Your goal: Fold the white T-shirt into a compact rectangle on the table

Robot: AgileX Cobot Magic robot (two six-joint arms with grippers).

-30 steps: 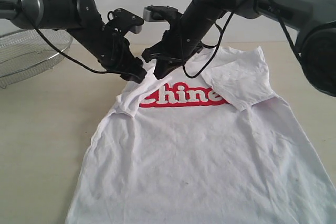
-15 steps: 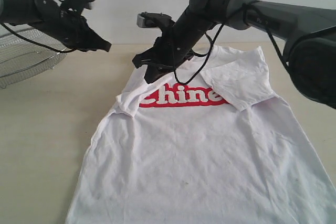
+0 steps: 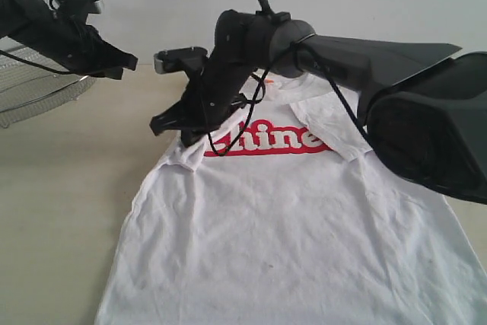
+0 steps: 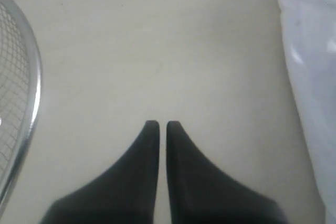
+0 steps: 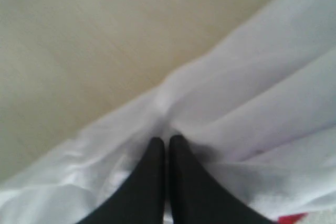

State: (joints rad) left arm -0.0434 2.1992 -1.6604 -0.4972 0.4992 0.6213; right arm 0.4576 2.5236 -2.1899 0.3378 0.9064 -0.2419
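Right wrist view: the right gripper [image 5: 167, 140] has its jaws pressed together on a pucker of the white T-shirt [image 5: 252, 93], near the shirt's edge on the table [image 5: 79, 40]. The left gripper [image 4: 158, 125], closed and empty, hangs over bare table between the wire-mesh basket [image 4: 32, 93] and the spread shirt.

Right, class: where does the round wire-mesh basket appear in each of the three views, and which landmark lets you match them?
Exterior view: wire-mesh basket at the far left edge, partly hidden by the left arm, apart from the white T-shirt.
Left wrist view: its curved rim beside the shut left pincer, bare table between it and the shirt.
Right wrist view: not in it.
Shared landmark: the white T-shirt, in all three.
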